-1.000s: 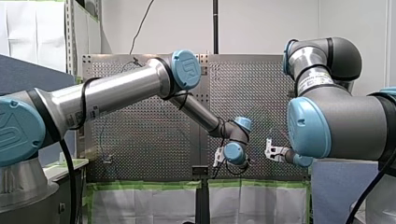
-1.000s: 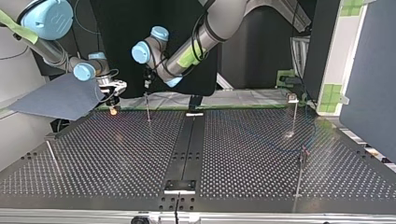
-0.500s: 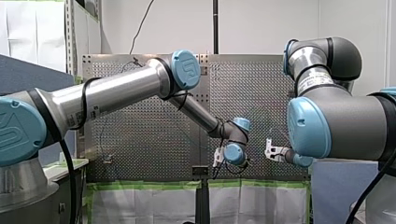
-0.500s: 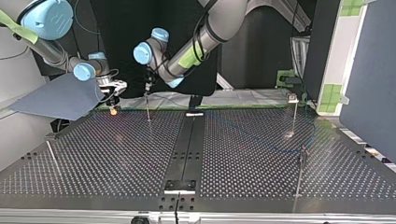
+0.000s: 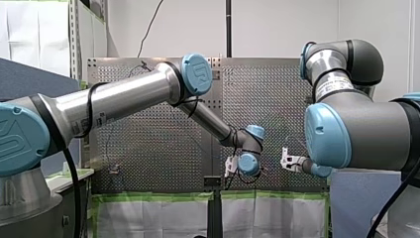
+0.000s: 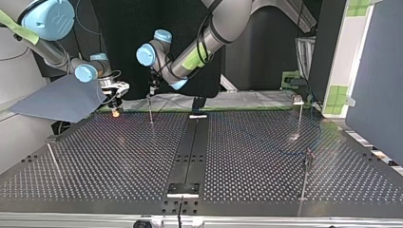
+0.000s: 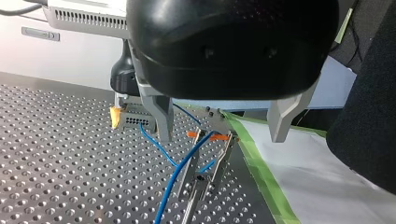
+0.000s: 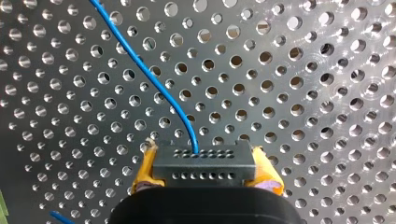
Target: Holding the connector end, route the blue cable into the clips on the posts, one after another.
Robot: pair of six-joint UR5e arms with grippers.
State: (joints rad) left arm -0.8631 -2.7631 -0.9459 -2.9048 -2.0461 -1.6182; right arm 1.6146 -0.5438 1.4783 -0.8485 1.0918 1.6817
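Yellow-padded right tool (image 8: 205, 171) stays clamped on the connector (image 8: 204, 160); left tool (image 7: 221, 135), gaping, has edged along above the clip (image 7: 205, 161)

my right hand (image 8: 205, 171): yellow pads (image 8: 144, 173) squeeze black plug (image 8: 204, 161) from both sides | blue cable (image 8: 141, 60): comes out of plug, runs away over holey bench (image 8: 303, 107)

The thin blue cable (image 8: 154, 77) leaves the black connector (image 8: 204, 163) and rises to the orange clip (image 7: 210, 136) on a post (image 7: 201, 172) near the table (image 7: 56, 177) edge.
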